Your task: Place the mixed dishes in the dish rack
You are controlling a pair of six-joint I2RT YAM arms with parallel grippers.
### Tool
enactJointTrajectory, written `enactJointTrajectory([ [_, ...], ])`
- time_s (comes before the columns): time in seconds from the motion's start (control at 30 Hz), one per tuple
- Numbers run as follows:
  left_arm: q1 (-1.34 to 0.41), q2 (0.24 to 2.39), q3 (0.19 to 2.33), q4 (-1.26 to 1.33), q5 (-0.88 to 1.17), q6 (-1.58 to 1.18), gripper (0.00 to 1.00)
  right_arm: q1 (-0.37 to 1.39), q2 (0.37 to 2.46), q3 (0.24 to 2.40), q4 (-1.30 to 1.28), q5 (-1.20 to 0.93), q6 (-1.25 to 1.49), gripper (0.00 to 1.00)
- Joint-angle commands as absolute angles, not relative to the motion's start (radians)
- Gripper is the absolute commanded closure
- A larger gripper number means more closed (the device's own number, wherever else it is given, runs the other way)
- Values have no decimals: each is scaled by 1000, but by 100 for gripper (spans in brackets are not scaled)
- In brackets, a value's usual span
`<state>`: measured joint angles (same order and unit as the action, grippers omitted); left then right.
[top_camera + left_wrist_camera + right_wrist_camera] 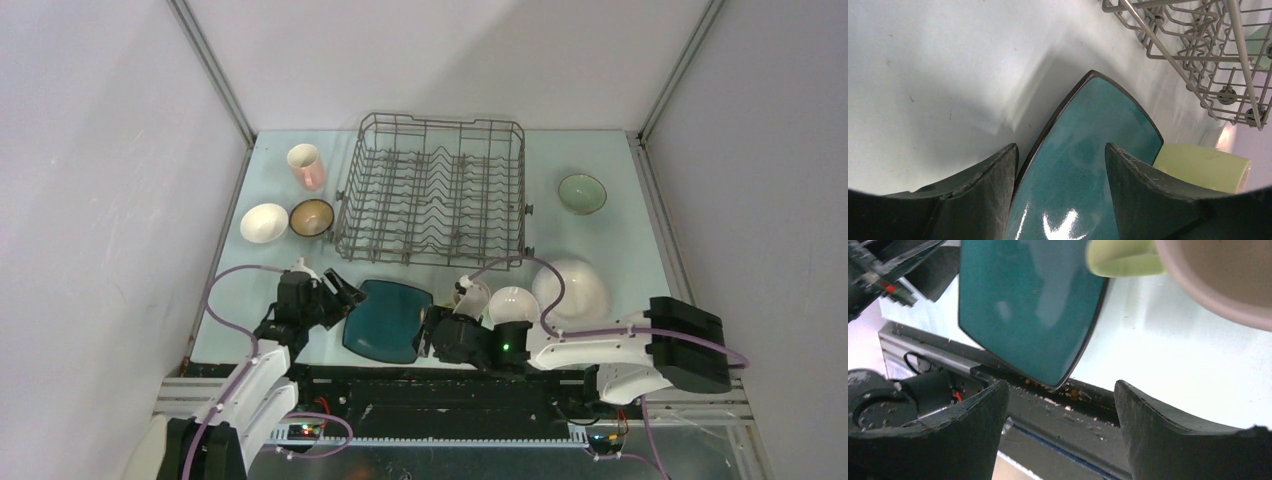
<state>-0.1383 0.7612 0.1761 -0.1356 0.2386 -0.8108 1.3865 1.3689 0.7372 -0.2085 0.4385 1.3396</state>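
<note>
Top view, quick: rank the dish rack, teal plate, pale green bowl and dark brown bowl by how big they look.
1. dish rack, by far the largest.
2. teal plate.
3. pale green bowl and dark brown bowl: nearly alike, too close to rank.

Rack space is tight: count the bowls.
4. White bowl and dark brown bowl left of the dish rack; pale green bowl right of it; second white bowl nearer, beside the white round plate. None seems hidden.
</note>
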Motion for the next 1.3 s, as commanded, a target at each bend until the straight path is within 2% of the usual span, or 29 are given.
enactJointTrajectory([
  [0.0,-148,746,165,-168,266,-793,28,1383,1437,663,22,484,1493,21],
  [0.2,-156,755,175,-214,186,-790,30,1375,1560,652,177,497,1532,21],
  [0.5,-176,854,188,-205,187,-773,31,1330,1691,649,306,461,1554,23],
  [0.77,-198,920,175,-140,268,-765,39,1294,1729,649,383,448,1508,36],
  [0.83,-199,911,163,-104,310,-778,43,1286,1735,649,401,434,1497,42],
  [0.97,-201,876,123,5,411,-834,48,1282,1750,649,426,435,1473,69],
  [1.03,-200,860,128,10,423,-832,50,1280,1753,649,428,431,1467,83],
  [1.07,-200,852,137,8,424,-829,50,1279,1750,649,426,430,1459,87],
  [1.1,-201,842,141,-21,424,-825,51,1279,1747,649,424,431,1453,96],
  [1.17,-200,831,148,-45,420,-821,50,1280,1732,649,415,442,1429,100],
  [1.27,-200,826,150,-62,411,-821,48,1288,1695,649,388,463,1398,100],
])
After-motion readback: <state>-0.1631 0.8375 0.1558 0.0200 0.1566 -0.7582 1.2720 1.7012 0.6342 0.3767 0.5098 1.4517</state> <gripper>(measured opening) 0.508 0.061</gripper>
